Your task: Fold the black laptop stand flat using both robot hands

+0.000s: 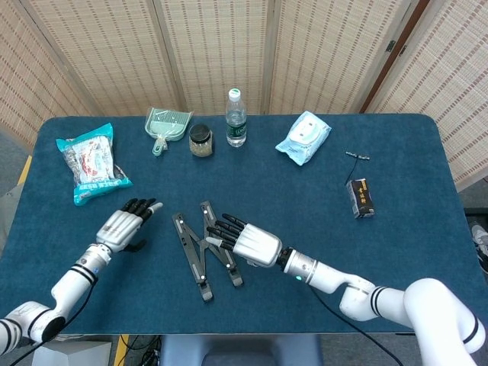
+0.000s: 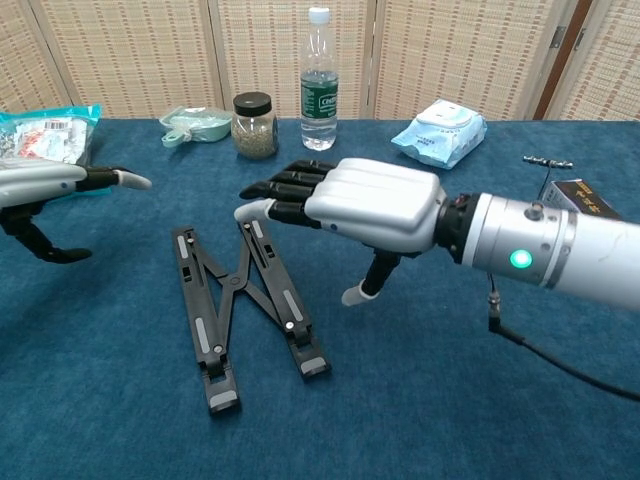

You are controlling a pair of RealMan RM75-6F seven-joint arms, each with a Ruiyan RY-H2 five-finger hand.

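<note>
stand [image 2: 243,305] lies low; my left hand [image 1: 126,223] and right hand [image 2: 345,201], fingers apart, empty, should press its crossed bars closer.

The laptop stand [image 1: 202,248] lies flat on the tabletop [image 1: 396,252] between the two hands, its crossed arms running toward and away from the robot. The right robot hand [image 1: 252,245] sits just right of the stand, fingertips over its right arm (contact cannot be told). The left robot hand [image 1: 122,227] is well left of the stand, apart from it. Beyond the left robot hand, at the far left, lies a snack bag [image 1: 90,162]. Along the far edge, beyond the stand, stand a dustpan [image 1: 165,126], a jar [image 1: 200,140] and a water bottle [image 1: 236,117] in a row, left to right. Farther right of the bottle lies a wipes pack [image 1: 303,136]. Well right of the right robot hand sits a small box [image 1: 361,197], with a small metal piece [image 1: 357,155] just behind it.
</note>
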